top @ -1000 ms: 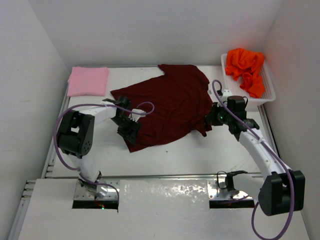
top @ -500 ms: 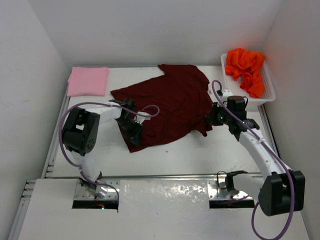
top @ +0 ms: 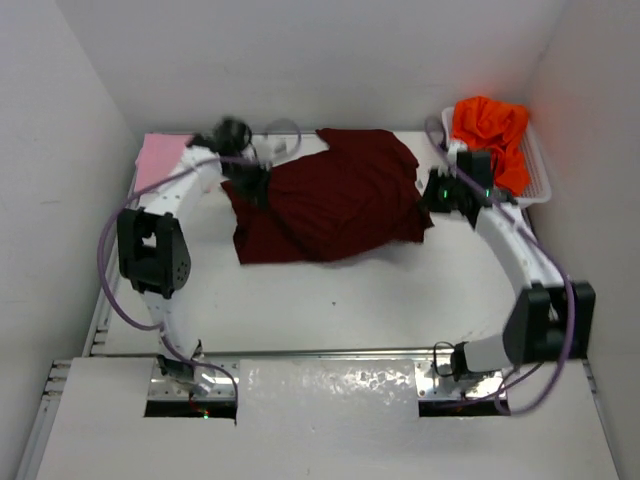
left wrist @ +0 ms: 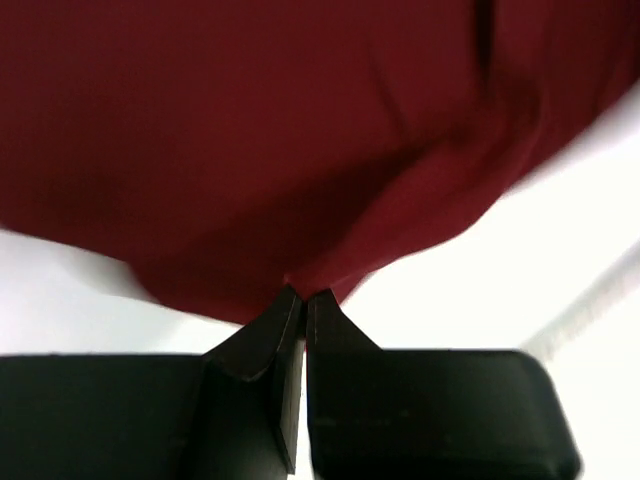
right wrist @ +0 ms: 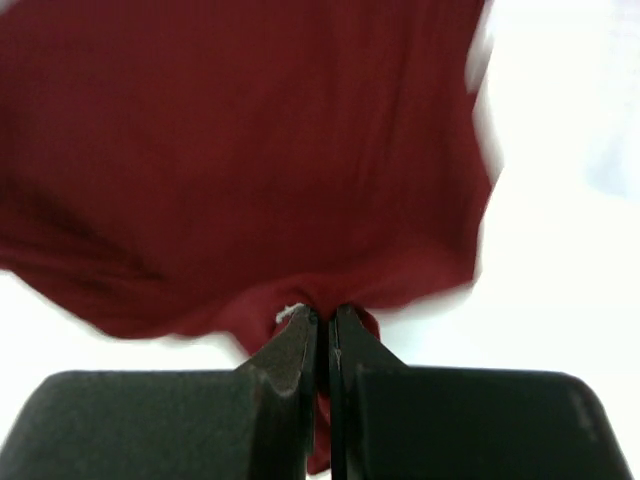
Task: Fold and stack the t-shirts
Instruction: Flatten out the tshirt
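The dark maroon t-shirt (top: 335, 200) lies spread across the middle of the table. My left gripper (top: 252, 178) is shut on the maroon shirt's (left wrist: 260, 150) left edge, its fingertips (left wrist: 288, 305) pinching the cloth. My right gripper (top: 432, 195) is shut on the shirt's (right wrist: 250, 150) right edge, cloth caught between its fingertips (right wrist: 298, 330). A light pink t-shirt (top: 160, 160) lies folded at the back left, partly behind the left arm. The bright orange t-shirt (top: 490, 135) is bunched in the basket.
A white lattice basket (top: 540, 175) stands at the back right against the wall. White walls close in on the left, back and right. Purple cables loop from both arms above the table.
The left gripper closed on the maroon shirt's left edge and swung toward the back. The right gripper moved back too. The shirt's near part has been dragged toward the far side.
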Robot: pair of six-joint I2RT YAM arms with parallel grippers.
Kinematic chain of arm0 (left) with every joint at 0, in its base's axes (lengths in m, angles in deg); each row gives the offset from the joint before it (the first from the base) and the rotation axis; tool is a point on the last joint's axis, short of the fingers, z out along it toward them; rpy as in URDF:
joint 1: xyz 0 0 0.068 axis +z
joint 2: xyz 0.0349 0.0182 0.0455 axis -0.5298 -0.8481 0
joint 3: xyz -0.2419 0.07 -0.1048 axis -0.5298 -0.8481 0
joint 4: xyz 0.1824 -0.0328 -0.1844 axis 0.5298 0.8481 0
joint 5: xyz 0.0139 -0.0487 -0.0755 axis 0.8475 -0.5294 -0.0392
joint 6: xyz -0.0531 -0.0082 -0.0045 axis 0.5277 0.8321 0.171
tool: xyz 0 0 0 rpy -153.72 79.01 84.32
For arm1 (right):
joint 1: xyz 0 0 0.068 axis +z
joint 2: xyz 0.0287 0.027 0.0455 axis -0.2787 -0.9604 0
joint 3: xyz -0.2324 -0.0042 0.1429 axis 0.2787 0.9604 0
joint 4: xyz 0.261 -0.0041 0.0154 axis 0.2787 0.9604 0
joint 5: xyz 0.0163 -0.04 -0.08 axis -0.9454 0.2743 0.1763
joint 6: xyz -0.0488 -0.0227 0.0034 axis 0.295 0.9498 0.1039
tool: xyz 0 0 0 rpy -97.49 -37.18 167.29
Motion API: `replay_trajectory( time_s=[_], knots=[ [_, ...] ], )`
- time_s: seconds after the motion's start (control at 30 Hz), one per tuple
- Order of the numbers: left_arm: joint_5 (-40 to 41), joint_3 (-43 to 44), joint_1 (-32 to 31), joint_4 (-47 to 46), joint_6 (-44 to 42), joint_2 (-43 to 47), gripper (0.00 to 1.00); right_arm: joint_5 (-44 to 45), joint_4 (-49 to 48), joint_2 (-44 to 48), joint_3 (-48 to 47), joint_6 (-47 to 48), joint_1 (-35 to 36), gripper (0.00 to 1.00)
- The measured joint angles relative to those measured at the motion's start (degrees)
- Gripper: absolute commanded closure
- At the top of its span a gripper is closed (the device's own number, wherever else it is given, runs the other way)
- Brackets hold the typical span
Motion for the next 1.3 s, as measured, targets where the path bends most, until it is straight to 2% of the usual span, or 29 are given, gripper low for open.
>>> replay_trajectory(
  time_s=[0.07, 0.17, 0.2, 0.23, 0.27, 0.33, 0.37, 0.43, 0.5, 0.57, 0.67, 0.77, 0.93, 1.0, 1.1, 1.17, 1.2, 1.27, 1.3],
  knots=[
    [1.03, 19.32, 2.60, 0.90, 0.02, -4.72, 1.00, -0.02, 2.14, -8.83, -13.75, 0.02, -2.34, 1.00],
    [3.89, 48.26, 5.60, 0.24, -0.11, -12.74, 1.00, 0.22, 5.79, -22.56, -42.56, -0.31, -5.84, 1.00],
    [4.85, 52.70, 6.34, -3.10, -0.17, -13.35, 1.00, 0.22, 6.47, -26.25, -51.43, -0.68, -6.45, 1.00],
    [6.38, 50.45, 7.13, -10.19, -0.31, -10.05, 1.00, 0.13, 7.19, -29.94, -61.09, -1.40, -7.02, 1.00],
    [7.69, 43.43, 7.65, -16.41, -0.50, -4.22, 1.00, -0.04, 5.88, -32.35, -68.43, -2.10, -7.52, 1.00],
    [9.31, 34.67, 8.07, -18.88, -1.29, 6.05, 1.00, -0.76, 3.10, -31.23, -72.52, -3.74, -7.93, 1.00],
    [9.75, 35.17, 7.96, -19.45, -1.66, 8.31, 1.00, -1.11, 1.97, -29.33, -71.52, -4.20, -7.93, 1.00],
    [10.45, 40.04, 7.76, -21.66, -2.36, 9.68, 1.00, -1.62, -0.72, -22.86, -65.09, -4.74, -7.89, 1.00],
    [10.95, 41.24, 7.45, -24.65, -3.26, 10.86, 1.00, -1.99, -3.80, -16.65, -57.40, -4.74, -7.56, 1.00],
    [11.37, 38.49, 7.50, -25.83, -4.55, 12.57, 1.00, -2.93, -7.28, -10.23, -47.65, -4.74, -7.45, 1.00],
    [11.41, 29.94, 7.52, -23.43, -7.30, 14.88, 1.00, -4.17, -9.05, -0.94, -30.71, -4.44, -7.08, 1.00],
    [11.50, 17.00, 7.54, -19.19, -11.41, 17.42, 1.00, -4.59, -10.19, 7.67, -13.03, -2.71, -5.95, 1.00],
    [14.34, -9.77, 7.54, -10.62, -18.27, 23.71, 1.00, -2.14, -2.89, 23.17, 13.97, 0.31, 1.75, 1.00],
    [16.79, -21.03, 7.58, -7.54, -20.55, 26.99, 1.00, -1.44, -0.28, 29.46, 23.45, 0.07, 5.92, 1.00],
    [19.80, -34.12, 7.78, -4.52, -22.36, 30.16, 1.00, -0.85, 2.05, 34.27, 34.53, -2.84, 9.35, 1.00],
    [21.16, -41.24, 7.85, -4.61, -22.77, 30.91, 1.00, -0.22, 3.08, 35.82, 41.07, -5.77, 10.69, 0.88],
    [21.70, -44.44, 7.87, -5.46, -22.88, 30.97, 1.00, -0.04, 3.80, 36.52, 43.47, -7.10, 11.02, 0.74],
    [22.82, -49.07, 7.87, -6.25, -22.86, 30.71, 1.00, -0.48, 4.33, 38.73, 47.08, -10.29, 11.10, 0.55],
    [23.32, -50.80, 7.87, -6.62, -22.86, 30.53, 1.00, -1.14, 4.13, 40.46, 47.25, -11.52, 11.02, 0.42]
  ],
)
